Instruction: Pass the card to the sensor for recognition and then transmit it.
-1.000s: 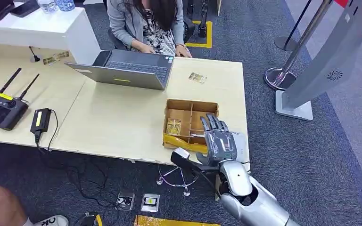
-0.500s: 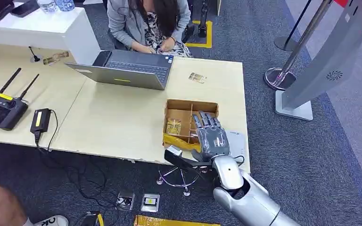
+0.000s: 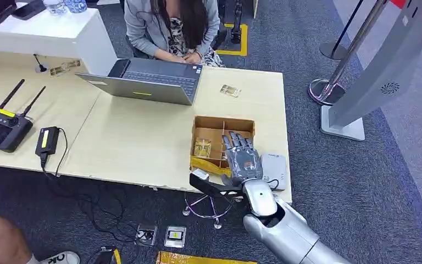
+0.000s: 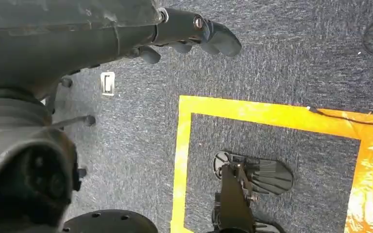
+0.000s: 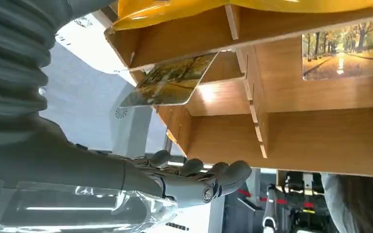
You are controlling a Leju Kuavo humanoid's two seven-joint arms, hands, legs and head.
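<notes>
A wooden divided box (image 3: 223, 120) sits near the table's front right corner. One picture card (image 3: 202, 148) lies in its left compartment. My right hand (image 3: 242, 159) hovers over the box's right compartments, fingers spread and holding nothing. In the right wrist view a card (image 5: 167, 80) leans against a divider (image 5: 252, 82), a second card (image 5: 342, 48) lies flat further in, and my fingers (image 5: 199, 177) stay apart from both. The white sensor (image 3: 275, 164) lies just right of the box. My left hand (image 4: 194, 31) hangs over the carpet, holding nothing.
A person sits at a laptop (image 3: 151, 80) across the table. Another card (image 3: 229, 90) lies beyond the box. A remote (image 3: 3, 126) and a charger (image 3: 47, 140) sit at the left. A grey stand (image 3: 373, 82) rises on the right.
My right hand has slid left and forward, from above the sensor's edge to over the box's right compartments. The sensor now lies uncovered.
</notes>
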